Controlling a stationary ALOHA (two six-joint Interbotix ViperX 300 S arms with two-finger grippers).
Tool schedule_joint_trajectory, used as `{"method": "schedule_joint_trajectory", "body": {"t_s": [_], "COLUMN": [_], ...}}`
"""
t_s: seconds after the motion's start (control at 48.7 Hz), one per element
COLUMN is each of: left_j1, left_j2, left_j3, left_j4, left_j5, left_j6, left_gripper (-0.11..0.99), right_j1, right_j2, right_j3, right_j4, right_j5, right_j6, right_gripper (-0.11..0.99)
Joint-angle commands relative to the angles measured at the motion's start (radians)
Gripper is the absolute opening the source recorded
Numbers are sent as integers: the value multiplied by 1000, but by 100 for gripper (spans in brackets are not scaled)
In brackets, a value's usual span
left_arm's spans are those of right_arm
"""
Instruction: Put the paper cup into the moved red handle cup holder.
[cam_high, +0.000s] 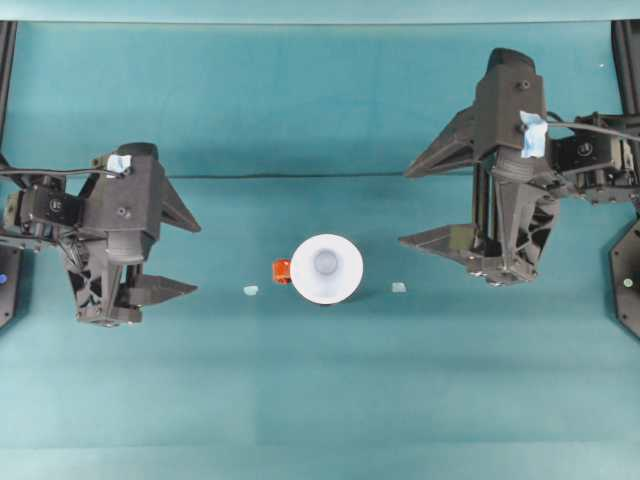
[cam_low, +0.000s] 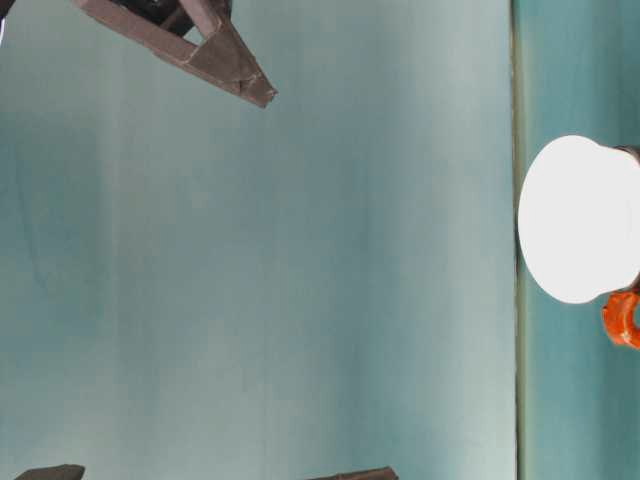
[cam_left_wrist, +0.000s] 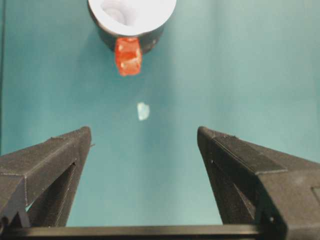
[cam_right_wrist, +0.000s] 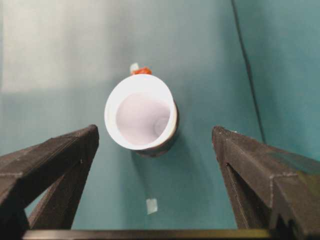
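The white paper cup (cam_high: 327, 268) stands upright inside the black red handle cup holder (cam_high: 282, 271) at the table's middle, its rim wider than the holder. The orange-red handle points toward the left arm. In the left wrist view the cup (cam_left_wrist: 135, 10) sits in the holder's black wall (cam_left_wrist: 107, 37). The right wrist view looks into the cup (cam_right_wrist: 141, 115), with the holder (cam_right_wrist: 160, 147) under it. My left gripper (cam_high: 195, 258) is open, well left of the holder. My right gripper (cam_high: 405, 206) is open too, to the right and slightly farther back. Both are empty.
Two small pale tape bits lie on the teal cloth, one left of the holder (cam_high: 250, 291) and one right of it (cam_high: 399, 287). A seam (cam_high: 300, 177) crosses the table behind the cup. Dark frame posts stand at the far corners.
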Motion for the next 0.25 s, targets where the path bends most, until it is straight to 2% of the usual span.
{"method": "schedule_joint_trajectory", "body": {"t_s": [0.0,0.021,0.226], "left_j1": [0,0,0], "left_j2": [-12,-12,-12], "left_j3": [-12,-12,-11], "left_j4": [2,5,2], "left_j5": [-3,-3,-3], "left_j6": [0,0,-2], "left_gripper": [94,94,94], "right_j1": [3,3,3], "right_j2": [-15,-15,-15], "right_j3": [-8,-8,-8], "right_j4": [2,3,2], "right_j5": [-3,-5,-8], "right_j6": [3,3,3], "right_gripper": [89,89,89]}}
